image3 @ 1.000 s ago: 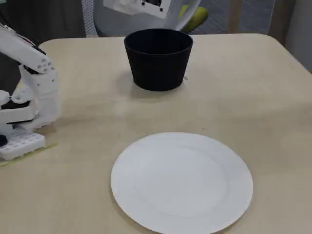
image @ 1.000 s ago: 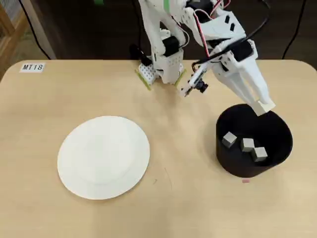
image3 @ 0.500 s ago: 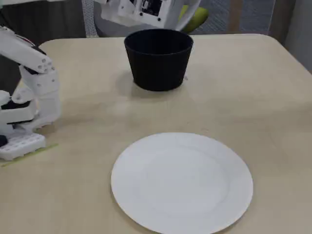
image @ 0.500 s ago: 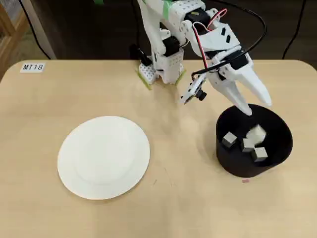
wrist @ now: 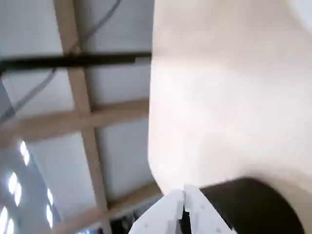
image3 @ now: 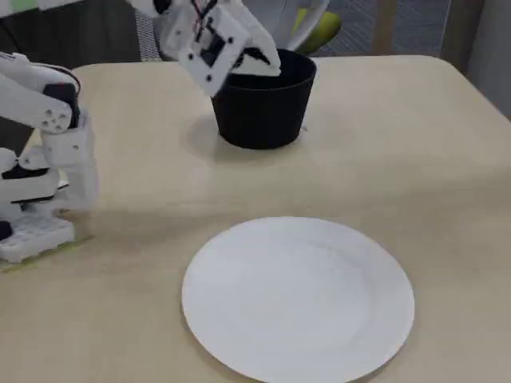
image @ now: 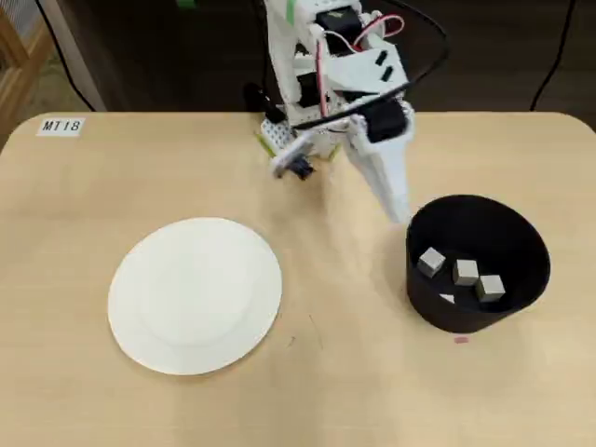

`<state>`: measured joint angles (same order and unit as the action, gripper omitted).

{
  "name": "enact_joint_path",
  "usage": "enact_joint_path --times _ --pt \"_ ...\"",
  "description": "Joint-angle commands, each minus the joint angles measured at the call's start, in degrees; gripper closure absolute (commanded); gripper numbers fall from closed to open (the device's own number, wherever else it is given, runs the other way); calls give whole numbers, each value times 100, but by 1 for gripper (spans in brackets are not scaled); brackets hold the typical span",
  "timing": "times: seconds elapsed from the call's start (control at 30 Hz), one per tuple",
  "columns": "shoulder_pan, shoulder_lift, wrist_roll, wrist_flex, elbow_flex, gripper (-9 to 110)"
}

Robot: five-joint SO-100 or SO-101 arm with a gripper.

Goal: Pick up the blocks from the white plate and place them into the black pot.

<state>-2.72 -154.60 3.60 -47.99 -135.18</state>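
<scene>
Four pale blocks [image: 466, 274] lie inside black pot [image: 479, 264]; white plate [image: 195, 295] bare. My gripper [image: 399, 212] pressed together, holding nothing.

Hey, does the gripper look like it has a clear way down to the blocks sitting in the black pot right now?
Probably yes. The gripper hangs just outside the rim of the black pot, whose top is open. The blocks lie uncovered on its floor, though the tall walls would force a steep approach from above.

The arm [image: 326, 84] is white plastic with black servo blocks, and red and black cables loop over its top. Behind the tapered white fingers [image: 396, 200] sits a small black camera [image: 300, 168]; a green strip marks the upright link.
</scene>
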Motion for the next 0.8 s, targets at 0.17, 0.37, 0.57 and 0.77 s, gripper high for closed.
enact_joint_path --times 0.17,0.37,0.57,0.77 --pt "-88 -2118 -79 -835 -1178 104" --pt "-272 -3173 79 -1151 -2206 104" --pt "-290 -3173 360 -1151 -2672 104" --pt "-255 -3173 492 -1011 -3190 104"
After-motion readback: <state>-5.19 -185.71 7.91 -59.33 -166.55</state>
